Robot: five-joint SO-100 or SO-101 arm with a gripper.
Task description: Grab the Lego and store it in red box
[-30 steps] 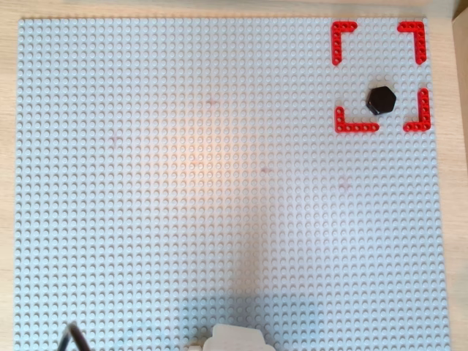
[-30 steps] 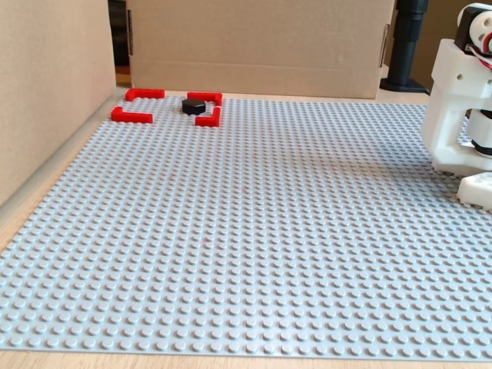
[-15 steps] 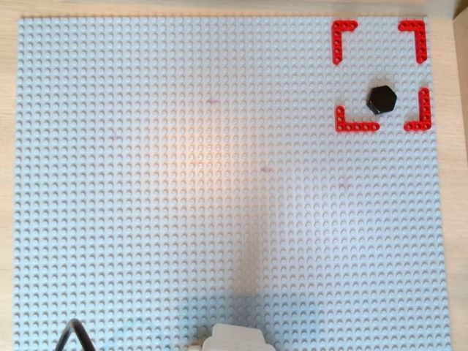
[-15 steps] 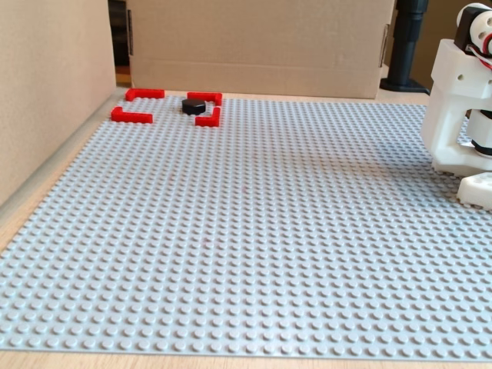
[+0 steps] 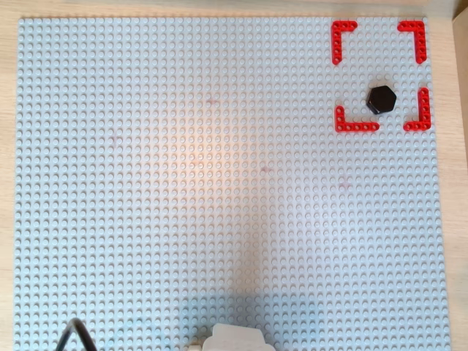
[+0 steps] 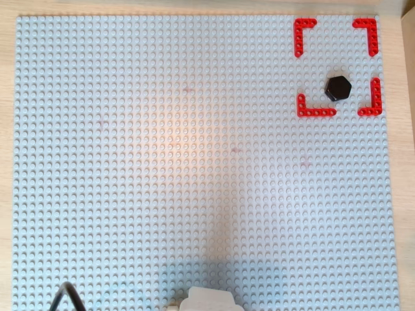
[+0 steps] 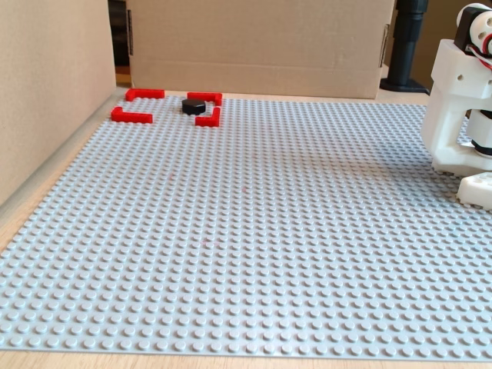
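The black hexagonal Lego (image 5: 381, 99) lies flat on the grey baseplate (image 5: 219, 183), inside the red box (image 5: 342, 33), in its lower middle part, between the two lower corner pieces. Both overhead views show the same (image 6: 338, 88). In the fixed view the Lego (image 7: 194, 106) sits at the back left, within the red corner pieces (image 7: 131, 117). Only the white arm base (image 7: 461, 100) shows, at the right edge; a white part of it (image 5: 234, 338) shows at the bottom edge of the overhead views. No gripper fingers are visible.
Cardboard walls (image 7: 261, 46) stand behind and to the left (image 7: 46, 84) of the baseplate in the fixed view. A black cable loop (image 5: 77, 333) pokes in at the bottom left of the overhead views. A dark post (image 7: 406, 46) stands at the back right.
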